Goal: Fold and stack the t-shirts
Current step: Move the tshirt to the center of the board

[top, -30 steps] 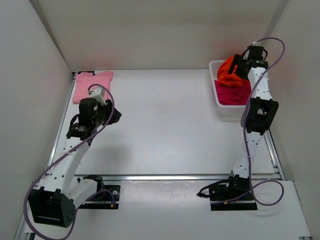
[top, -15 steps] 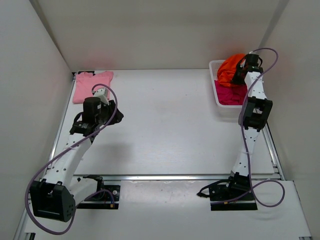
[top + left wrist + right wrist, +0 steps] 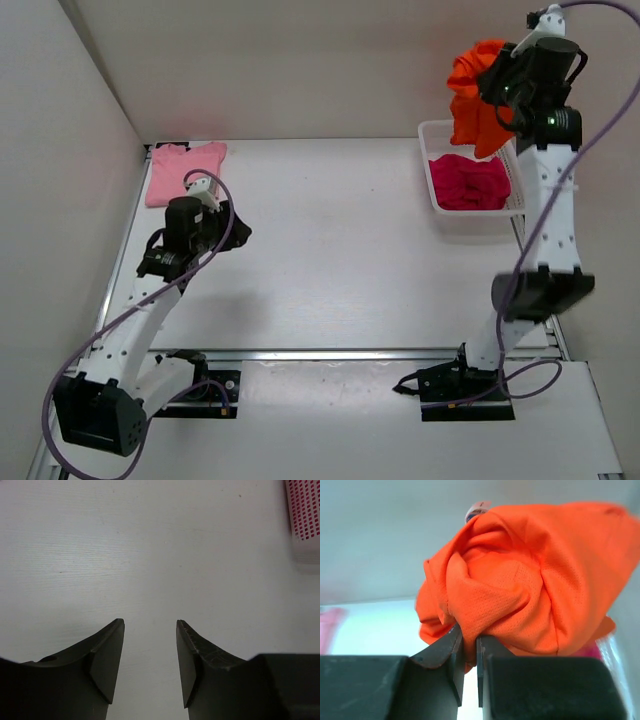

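Observation:
The orange t-shirt (image 3: 474, 90) hangs bunched in the air above the basket, pinched by my right gripper (image 3: 497, 82), whose jaws are shut on a fold of the orange t-shirt (image 3: 520, 595) in the right wrist view, right gripper (image 3: 469, 642). The magenta t-shirt (image 3: 468, 183) lies crumpled inside the basket. The light pink t-shirt (image 3: 184, 170) lies folded flat at the back left corner of the table. My left gripper (image 3: 232, 229) hovers open over bare table to the right of the pink shirt, with nothing between its fingers; left gripper (image 3: 150, 645).
A white mesh basket (image 3: 432, 170) stands at the back right, and its corner (image 3: 304, 510) shows in the left wrist view. White walls enclose the table on three sides. A metal rail (image 3: 350, 354) runs along the near edge by the arm bases.
My right gripper closed on the orange t-shirt in the basket and lifted it high above it. The left arm shifted only slightly.

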`<action>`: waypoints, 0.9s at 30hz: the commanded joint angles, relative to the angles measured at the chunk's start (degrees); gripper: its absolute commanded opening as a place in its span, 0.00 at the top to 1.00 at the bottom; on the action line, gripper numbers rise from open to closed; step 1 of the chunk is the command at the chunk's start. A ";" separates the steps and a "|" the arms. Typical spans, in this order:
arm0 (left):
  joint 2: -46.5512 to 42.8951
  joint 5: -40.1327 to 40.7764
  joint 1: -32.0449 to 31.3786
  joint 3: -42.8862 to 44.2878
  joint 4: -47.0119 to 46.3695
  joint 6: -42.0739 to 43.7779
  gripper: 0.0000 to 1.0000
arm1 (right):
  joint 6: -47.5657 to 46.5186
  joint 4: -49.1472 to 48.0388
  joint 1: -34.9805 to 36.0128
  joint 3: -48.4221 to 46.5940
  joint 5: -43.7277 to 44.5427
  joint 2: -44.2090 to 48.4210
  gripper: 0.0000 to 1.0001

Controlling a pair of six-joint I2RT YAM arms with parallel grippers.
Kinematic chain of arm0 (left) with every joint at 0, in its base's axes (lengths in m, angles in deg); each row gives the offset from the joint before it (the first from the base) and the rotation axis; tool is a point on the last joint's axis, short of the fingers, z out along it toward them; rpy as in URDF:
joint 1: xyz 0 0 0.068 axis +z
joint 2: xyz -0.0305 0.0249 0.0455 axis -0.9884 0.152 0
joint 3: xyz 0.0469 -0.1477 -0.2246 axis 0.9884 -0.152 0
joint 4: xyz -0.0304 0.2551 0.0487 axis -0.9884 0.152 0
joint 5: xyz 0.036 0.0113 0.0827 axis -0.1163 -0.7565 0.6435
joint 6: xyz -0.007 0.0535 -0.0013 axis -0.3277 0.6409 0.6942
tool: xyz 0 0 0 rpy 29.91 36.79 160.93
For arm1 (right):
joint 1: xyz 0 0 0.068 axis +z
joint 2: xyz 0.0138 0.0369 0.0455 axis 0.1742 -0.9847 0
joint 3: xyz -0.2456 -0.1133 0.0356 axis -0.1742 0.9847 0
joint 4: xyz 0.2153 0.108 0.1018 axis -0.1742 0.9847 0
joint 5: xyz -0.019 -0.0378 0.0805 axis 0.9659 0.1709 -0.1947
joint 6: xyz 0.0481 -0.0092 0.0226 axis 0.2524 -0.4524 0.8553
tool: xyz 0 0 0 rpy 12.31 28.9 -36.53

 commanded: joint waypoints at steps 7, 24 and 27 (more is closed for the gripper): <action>-7.96 -2.27 9.32 3.49 6.28 2.86 0.31 | 1.74 -17.76 22.67 38.87 2.31 32.39 1.00; -0.24 2.31 -5.88 2.09 7.26 0.05 0.19 | 6.86 -12.50 33.14 52.09 -5.44 20.27 0.48; 1.61 2.12 -6.31 1.30 4.98 -0.75 0.19 | 6.59 -12.93 31.12 55.43 -4.55 21.67 0.45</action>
